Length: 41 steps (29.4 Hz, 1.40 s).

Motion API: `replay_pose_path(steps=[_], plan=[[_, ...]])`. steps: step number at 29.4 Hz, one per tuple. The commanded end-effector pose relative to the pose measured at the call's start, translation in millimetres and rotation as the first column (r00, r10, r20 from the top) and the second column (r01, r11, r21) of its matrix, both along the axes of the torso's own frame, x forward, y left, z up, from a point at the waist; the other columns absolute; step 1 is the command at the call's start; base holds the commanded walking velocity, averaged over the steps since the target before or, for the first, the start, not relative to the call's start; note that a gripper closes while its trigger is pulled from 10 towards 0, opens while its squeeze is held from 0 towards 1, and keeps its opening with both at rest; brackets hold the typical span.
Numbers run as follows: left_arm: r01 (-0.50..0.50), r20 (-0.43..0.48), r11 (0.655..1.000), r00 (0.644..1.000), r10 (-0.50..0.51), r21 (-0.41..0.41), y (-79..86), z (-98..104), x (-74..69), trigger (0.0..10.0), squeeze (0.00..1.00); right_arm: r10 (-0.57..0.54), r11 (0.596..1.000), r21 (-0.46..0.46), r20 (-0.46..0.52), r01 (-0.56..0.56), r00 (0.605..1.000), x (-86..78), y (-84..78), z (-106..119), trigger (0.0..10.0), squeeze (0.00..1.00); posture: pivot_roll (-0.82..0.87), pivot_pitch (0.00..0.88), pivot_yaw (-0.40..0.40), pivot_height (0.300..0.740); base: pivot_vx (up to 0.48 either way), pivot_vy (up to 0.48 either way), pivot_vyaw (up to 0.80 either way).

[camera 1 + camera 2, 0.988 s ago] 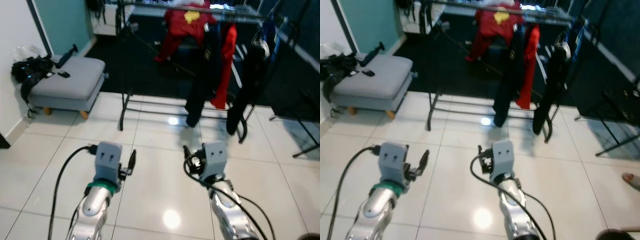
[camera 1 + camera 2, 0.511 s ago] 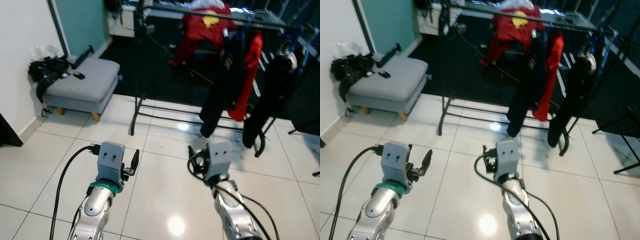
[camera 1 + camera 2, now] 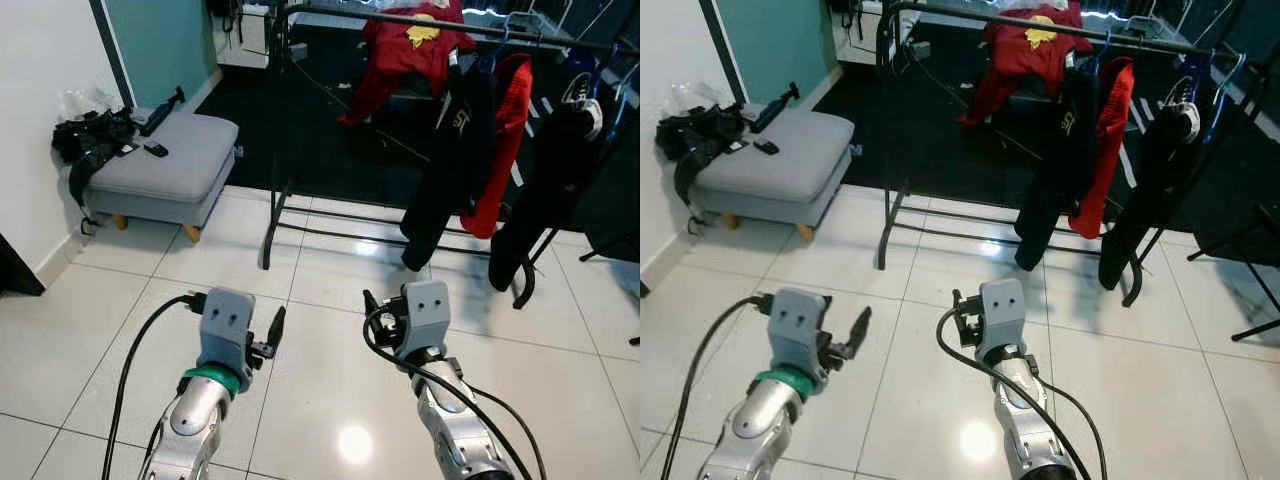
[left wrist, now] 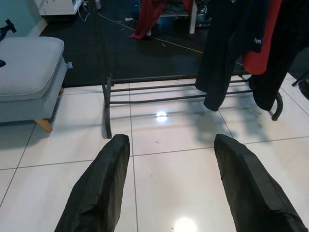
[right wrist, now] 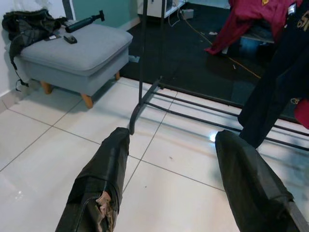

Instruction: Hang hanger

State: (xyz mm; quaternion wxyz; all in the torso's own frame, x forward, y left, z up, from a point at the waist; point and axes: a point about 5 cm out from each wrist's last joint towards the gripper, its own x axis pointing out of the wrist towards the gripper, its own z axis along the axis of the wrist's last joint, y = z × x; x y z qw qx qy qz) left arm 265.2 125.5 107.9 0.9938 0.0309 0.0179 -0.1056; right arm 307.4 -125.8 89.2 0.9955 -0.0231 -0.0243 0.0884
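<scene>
Left eye view: we find the left gripper and the right gripper held out low over the white tile floor, both well short of the black clothes rack. We count three garments on its rail: one black jacket, one red garment beside it, and one black garment at the far end. One grey ottoman stands to the left, with one black bag on top of it.

Right eye view: we note bare blue hangers on the rail's right end. We cannot pick out a loose hanger to be hung.

Left wrist view: the left fingers are spread, with nothing between them.

Right wrist view: the right fingers stand apart likewise, empty; the ottoman lies ahead.

We judge the approach step to be in hand. The next move calls for finding a hanger, closing in and grasping it.
</scene>
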Motion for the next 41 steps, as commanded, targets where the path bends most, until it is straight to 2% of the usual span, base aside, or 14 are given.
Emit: replay_pose_path(steps=[1, 8, 11, 21, 41], plan=[[0.006, -0.033, 1.000, 0.999, -0.007, -0.018, 0.0, -4.1, -2.5, 10.0, 0.00, -0.006, 1.000, -0.004, -0.018, 0.006, 1.000, -2.3, -1.6, -5.4, 10.0, 0.00, -0.01, 0.015, 0.030, 0.740, 0.000, 0.000, 0.00], [0.049, -0.081, 0.998, 0.995, -0.052, -0.045, -0.5, -9.4, -2.9, 10.0, 0.00, 0.005, 1.000, 0.002, -0.025, -0.005, 1.000, -3.6, 1.0, -7.2, 10.0, 0.00, -0.01, 0.019, 0.031, 0.740, 0.000, 0.000, 0.00], [0.064, -0.093, 0.996, 0.993, -0.070, -0.067, -1.3, -9.4, -2.3, 10.0, 0.00, 0.005, 1.000, 0.016, -0.033, -0.004, 0.999, -3.6, 1.9, -7.9, 10.0, 0.00, -0.01, 0.020, 0.030, 0.740, 0.000, 0.000, -0.75], [0.081, -0.037, 0.995, 0.996, -0.083, -0.059, -2.0, -0.8, 2.6, 10.0, 0.00, 0.008, 1.000, 0.020, -0.034, -0.007, 0.999, -3.8, 3.0, -7.8, 10.0, 0.00, -0.01, 0.028, 0.033, 0.740, 0.000, 0.000, -0.80], [0.074, -0.019, 0.996, 0.997, -0.075, -0.050, -1.5, 2.5, 3.4, 10.0, 0.00, 0.006, 1.000, 0.018, -0.032, -0.006, 0.999, -4.5, 2.2, -7.7, 10.0, 0.00, -0.01, 0.031, 0.032, 0.740, 0.000, 0.000, -0.80]])
